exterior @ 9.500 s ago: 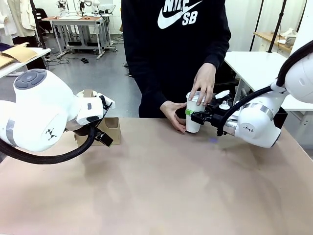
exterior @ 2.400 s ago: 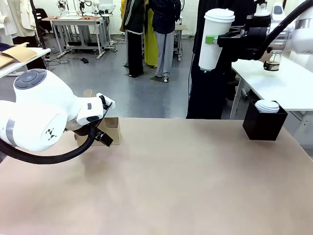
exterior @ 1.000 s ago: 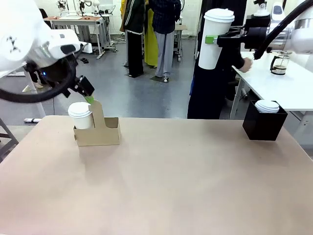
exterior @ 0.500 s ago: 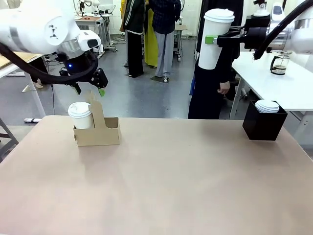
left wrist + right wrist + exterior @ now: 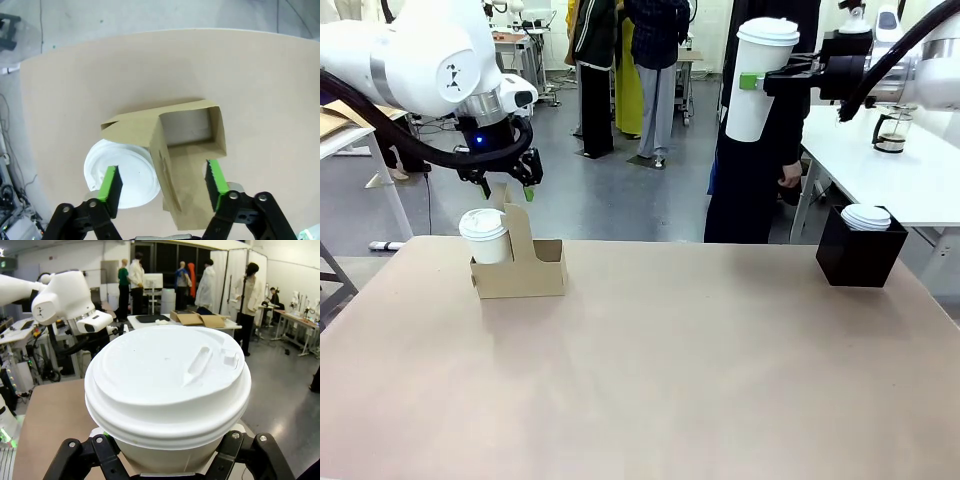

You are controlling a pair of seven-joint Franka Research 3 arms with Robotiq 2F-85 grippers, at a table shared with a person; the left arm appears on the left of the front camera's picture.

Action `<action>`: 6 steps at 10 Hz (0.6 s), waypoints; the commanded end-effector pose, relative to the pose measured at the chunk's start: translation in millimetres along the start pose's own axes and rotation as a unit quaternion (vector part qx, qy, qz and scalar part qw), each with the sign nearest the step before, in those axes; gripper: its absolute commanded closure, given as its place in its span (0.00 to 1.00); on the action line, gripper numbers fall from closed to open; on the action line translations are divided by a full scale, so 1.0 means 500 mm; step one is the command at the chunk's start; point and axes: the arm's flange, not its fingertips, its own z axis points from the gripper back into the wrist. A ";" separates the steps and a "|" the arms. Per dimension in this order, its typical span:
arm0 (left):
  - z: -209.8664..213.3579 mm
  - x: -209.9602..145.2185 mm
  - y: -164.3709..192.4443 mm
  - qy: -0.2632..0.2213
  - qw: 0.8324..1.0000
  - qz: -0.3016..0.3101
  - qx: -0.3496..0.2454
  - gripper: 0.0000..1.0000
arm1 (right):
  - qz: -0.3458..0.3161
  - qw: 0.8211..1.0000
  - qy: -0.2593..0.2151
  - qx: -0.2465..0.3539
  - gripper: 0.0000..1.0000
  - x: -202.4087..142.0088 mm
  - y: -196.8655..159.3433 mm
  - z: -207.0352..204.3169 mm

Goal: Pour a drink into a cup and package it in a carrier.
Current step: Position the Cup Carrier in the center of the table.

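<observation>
A brown cardboard carrier (image 5: 525, 275) stands at the table's far left with a lidded white cup (image 5: 483, 236) in its left slot. My left gripper (image 5: 506, 188) hangs just above the upright centre handle. In the left wrist view the left gripper (image 5: 162, 184) is open, its green pads either side of the carrier (image 5: 167, 167) handle, and the cup lid (image 5: 122, 167) lies below the left finger. High at the back right, my right gripper (image 5: 752, 80) is shut on a second lidded cup (image 5: 760, 80); its dome lid (image 5: 167, 375) is close to the right wrist camera. The dark drink sits in a glass carafe (image 5: 891, 132).
A black square box (image 5: 858, 255) with a stack of white lids stands at the table's far right. Behind it is a white side table (image 5: 910, 175), where a person in black stands. The brown tabletop (image 5: 670, 370) is bare across the middle and front.
My left arm has swung right and come over the carrier's handle. The right arm holds its cup still. The person's hand at the side table has dropped lower.
</observation>
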 end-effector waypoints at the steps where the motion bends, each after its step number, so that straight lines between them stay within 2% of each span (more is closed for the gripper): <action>1: 0.010 0.005 0.001 0.011 0.999 0.016 0.028 0.83 | 0.011 1.000 -0.005 -0.008 0.19 0.005 0.000 -0.002; 2: 0.008 0.006 0.002 0.012 0.999 0.017 0.024 1.00 | 0.011 1.000 -0.005 -0.008 0.19 0.005 0.000 -0.002; 4: 0.001 0.008 0.005 0.017 0.999 0.021 0.018 1.00 | 0.011 1.000 -0.005 -0.008 0.19 0.005 0.000 -0.002; 5: -0.002 0.007 0.003 0.018 1.000 0.020 0.015 0.94 | 0.011 1.000 -0.005 -0.008 0.19 0.005 0.000 -0.002; 6: -0.004 0.006 0.000 0.018 1.000 0.020 0.009 1.00 | 0.011 1.000 -0.005 -0.008 0.19 0.005 0.000 -0.002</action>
